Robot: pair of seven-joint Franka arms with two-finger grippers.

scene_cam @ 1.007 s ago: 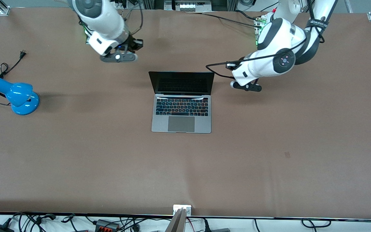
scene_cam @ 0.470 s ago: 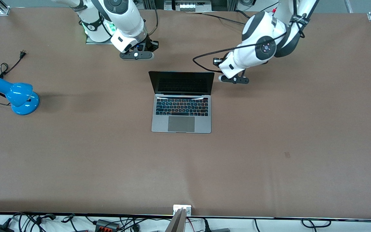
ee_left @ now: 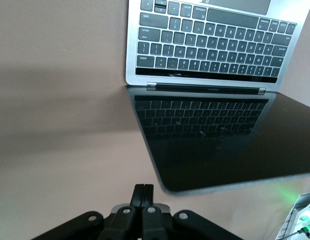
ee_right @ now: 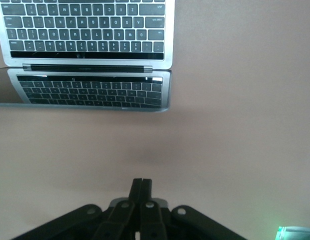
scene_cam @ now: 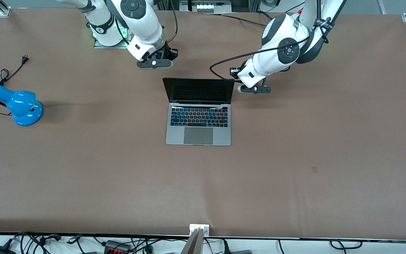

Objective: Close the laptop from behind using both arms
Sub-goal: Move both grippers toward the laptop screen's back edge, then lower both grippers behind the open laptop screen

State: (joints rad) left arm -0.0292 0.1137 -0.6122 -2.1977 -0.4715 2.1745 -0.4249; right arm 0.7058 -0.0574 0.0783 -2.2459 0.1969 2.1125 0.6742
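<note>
The silver-grey laptop (scene_cam: 198,130) stands open mid-table, its black screen (scene_cam: 198,90) upright and facing the front camera. My right gripper (scene_cam: 161,58) is shut and empty, over bare table by the lid's top corner at the right arm's end. My left gripper (scene_cam: 255,88) is shut and empty, over bare table just beside the lid's edge at the left arm's end. In the left wrist view my shut gripper (ee_left: 144,187) is close to the screen's corner (ee_left: 215,145). In the right wrist view my shut gripper (ee_right: 141,181) is a short way from the laptop (ee_right: 90,60).
A blue desk lamp (scene_cam: 17,104) with a black cord (scene_cam: 11,73) lies toward the right arm's end of the brown table (scene_cam: 294,158). Cables and a metal bracket (scene_cam: 199,229) run along the table edge nearest the front camera.
Both arms have swung in toward the laptop's lid. The right gripper came closer from the right arm's end, the left gripper from the left arm's end. The laptop has not moved.
</note>
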